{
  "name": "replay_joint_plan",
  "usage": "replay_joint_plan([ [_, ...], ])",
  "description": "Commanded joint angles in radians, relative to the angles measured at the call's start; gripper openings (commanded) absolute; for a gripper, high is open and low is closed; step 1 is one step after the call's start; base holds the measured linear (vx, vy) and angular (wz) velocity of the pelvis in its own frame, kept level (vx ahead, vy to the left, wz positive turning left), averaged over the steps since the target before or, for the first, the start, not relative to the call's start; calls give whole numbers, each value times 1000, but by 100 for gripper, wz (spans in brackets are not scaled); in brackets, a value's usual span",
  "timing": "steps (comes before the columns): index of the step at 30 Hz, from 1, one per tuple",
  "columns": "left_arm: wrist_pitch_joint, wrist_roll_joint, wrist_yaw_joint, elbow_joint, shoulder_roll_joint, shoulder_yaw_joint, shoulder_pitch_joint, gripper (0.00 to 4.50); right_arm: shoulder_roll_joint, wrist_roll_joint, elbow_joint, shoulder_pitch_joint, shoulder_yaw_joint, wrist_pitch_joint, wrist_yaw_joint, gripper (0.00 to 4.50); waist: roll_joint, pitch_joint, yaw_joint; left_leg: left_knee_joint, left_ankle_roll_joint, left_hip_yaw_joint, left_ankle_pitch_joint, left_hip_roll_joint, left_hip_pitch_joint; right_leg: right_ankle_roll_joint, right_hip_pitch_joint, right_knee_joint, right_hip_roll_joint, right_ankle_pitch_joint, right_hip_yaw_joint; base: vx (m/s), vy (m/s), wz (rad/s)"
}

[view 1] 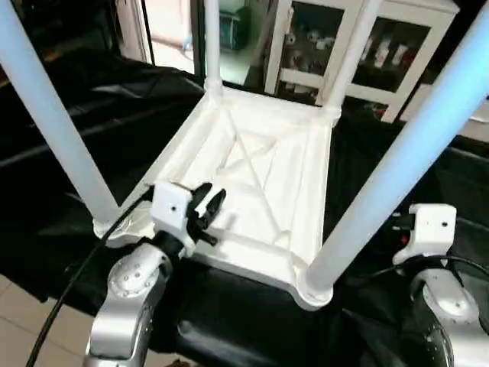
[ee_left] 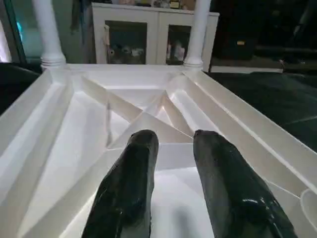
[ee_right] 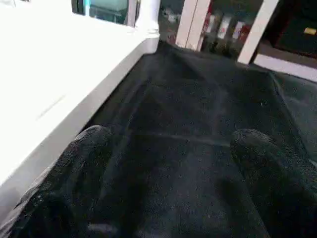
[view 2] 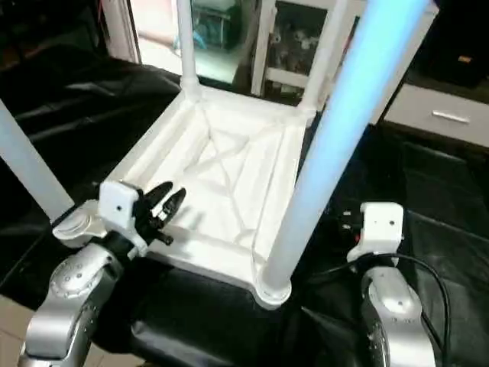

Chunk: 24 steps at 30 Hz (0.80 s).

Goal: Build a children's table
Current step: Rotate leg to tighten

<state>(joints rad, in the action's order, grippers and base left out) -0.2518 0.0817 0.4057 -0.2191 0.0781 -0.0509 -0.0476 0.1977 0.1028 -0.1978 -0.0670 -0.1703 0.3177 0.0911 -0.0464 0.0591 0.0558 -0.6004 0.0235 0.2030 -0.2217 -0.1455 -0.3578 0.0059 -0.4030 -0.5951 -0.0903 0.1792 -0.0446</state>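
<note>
The children's table (view 1: 260,172) lies upside down on the black sheet, its X-ribbed underside facing up. All its white legs stand in the corner sockets: near left (view 1: 53,115), near right (view 1: 397,168), far left (view 1: 212,46) and far right (view 1: 348,53). My left gripper (view 1: 210,205) hovers over the near left part of the underside, just inside the rim. Its fingers (ee_left: 133,163) stand a little apart, open, with nothing between them. My right gripper (ee_right: 173,144) is open wide over the black sheet, just right of the top's side wall (ee_right: 64,94), holding nothing.
The black-sheeted work table (view 1: 92,115) extends around the children's table on all sides. White cabinets with glass doors (view 1: 382,46) stand behind it. A black cable (view 1: 69,279) runs down from my left wrist. Tiled floor (view 1: 15,321) shows beyond the near left edge.
</note>
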Motion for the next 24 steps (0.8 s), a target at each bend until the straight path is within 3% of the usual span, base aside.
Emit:
replay_joint_plan([
  [1, -21, -12, -20, -29, -7, -19, 0, 156, 4, -8, -31, -6, -8, 20, -8, 417, 4, -53, -1, 87, -15, -42, -218, -82, 6, -138, 35, 70, -54, 183, 48, 0, 0, 0],
  [3, -25, -10, -20, -33, -7, -27, 0, 156, 6, -12, -36, -8, -8, 22, -10, 417, 5, -53, -1, 86, -23, -42, -206, -81, 3, -143, 38, 68, -55, 171, 47, 0, 0, 0],
  [4, -28, -9, -15, -34, -5, -34, 1, 156, 4, -12, -44, -9, -11, 23, -15, 417, 28, -53, 2, 87, -18, -45, -209, -80, 5, -146, 37, 67, -55, 168, 48, 0, 0, 0],
  [5, -30, -7, -10, -34, -3, -39, 0, 156, 2, -12, -49, -9, -14, 23, -20, 417, 17, -53, -3, 86, -18, -41, -213, -80, 6, -144, 35, 73, -51, 166, 47, 0, 0, 0],
  [6, -31, -6, -7, -33, -1, -41, -2, 156, 1, -8, -60, -10, -20, 29, -23, 417, 24, -54, -1, 86, -18, -44, -209, -79, 4, -144, 40, 67, -52, 155, 47, 0, 0, 0],
  [7, -31, -3, -4, -31, 1, -43, -6, 156, -2, 5, -69, -11, -31, 30, -23, 417, 20, -53, -3, 86, -20, -42, -214, -79, 3, -143, 39, 70, -51, 160, 47, 0, 0, 0],
  [8, -31, -2, -4, -31, 1, -43, -6, 156, -2, 7, -70, -11, -33, 30, -23, 417, 23, -54, -3, 86, -19, -43, -225, -79, 5, -143, 39, 71, -52, 175, 47, 0, 0, 0],
  [9, -34, 1, -2, -31, 2, -45, -9, 156, -8, 37, -77, -12, -56, 27, -19, 417, 22, -54, -3, 86, -18, -43, -232, -78, 4, -143, 39, 72, -52, 190, 47, 0, 0, 0],
  [10, -34, 2, 0, -30, 3, -46, -11, 156, -14, 73, -80, -12, -82, 25, -12, 417, 30, -54, -2, 87, -16, -44, -235, -78, 5, -143, 39, 72, -53, 196, 47, 0, 0, 0],
  [12, -47, 12, -6, -36, 3, -47, -14, 156, -25, 205, -85, -9, -161, 30, 35, 417, 30, -55, -3, 87, -22, -45, -255, -79, 5, -138, 39, 74, -53, 212, 46, 0, 0, 0],
  [13, -48, 13, -7, -36, 4, -47, -15, 156, -25, 229, -86, -9, -175, 30, 45, 417, 29, -55, -4, 86, -28, -44, -257, -79, 7, -138, 39, 74, -53, 208, 47, 0, 0, 0],
  [15, -50, 15, -8, -39, 7, -50, -16, 156, -5, 253, -84, -12, -195, 20, 76, 417, 35, -56, -1, 85, -33, -44, -236, -79, 4, -144, 39, 72, -53, 189, 46, 0, 0, 0],
  [19, -54, 21, -9, -38, 12, -52, -16, 156, 23, 281, -77, -27, -205, 30, 127, 417, 30, -58, -2, 79, -53, -42, -174, -76, -4, -158, 41, 72, -54, 161, 45, 0, 0, 0],
  [20, -55, 23, -10, -41, 12, -51, -13, 156, 30, 288, -72, -43, -199, 37, 153, 417, 29, -62, -2, 70, -85, -41, -84, -74, -13, -178, 37, 66, -50, 79, 43, 0, 0, 0],
  [21, -56, 23, -11, -42, 12, -50, -13, 156, 32, 289, -71, -47, -197, 37, 160, 417, 22, -64, -4, 64, -112, -37, -28, -71, -20, -193, 33, 65, -46, 30, 40, 0, 0, 0],
  [22, -58, 25, -14, -44, 11, -48, -12, 156, 38, 290, -68, -57, -190, 36, 174, 417, 22, -71, -2, 45, -179, -32, 92, -61, -30, -232, 22, 60, -41, -79, 33, 0, 0, 0],
  [23, -58, 26, -18, -47, 9, -45, -8, 156, 40, 290, -69, -67, -181, 35, 184, 417, 21, -93, 2, 17, -261, -31, 259, -47, -40, -271, 13, 40, -32, -243, 23, 0, 0, 0],
  [24, -60, 26, -26, -50, 8, -40, -4, 156, 42, 289, -72, -75, -168, 35, 194, 417, 22, -113, 3, -8, -343, -30, 439, -29, -57, -292, -4, 24, -9, -426, 9, 0, 0, 0],
])
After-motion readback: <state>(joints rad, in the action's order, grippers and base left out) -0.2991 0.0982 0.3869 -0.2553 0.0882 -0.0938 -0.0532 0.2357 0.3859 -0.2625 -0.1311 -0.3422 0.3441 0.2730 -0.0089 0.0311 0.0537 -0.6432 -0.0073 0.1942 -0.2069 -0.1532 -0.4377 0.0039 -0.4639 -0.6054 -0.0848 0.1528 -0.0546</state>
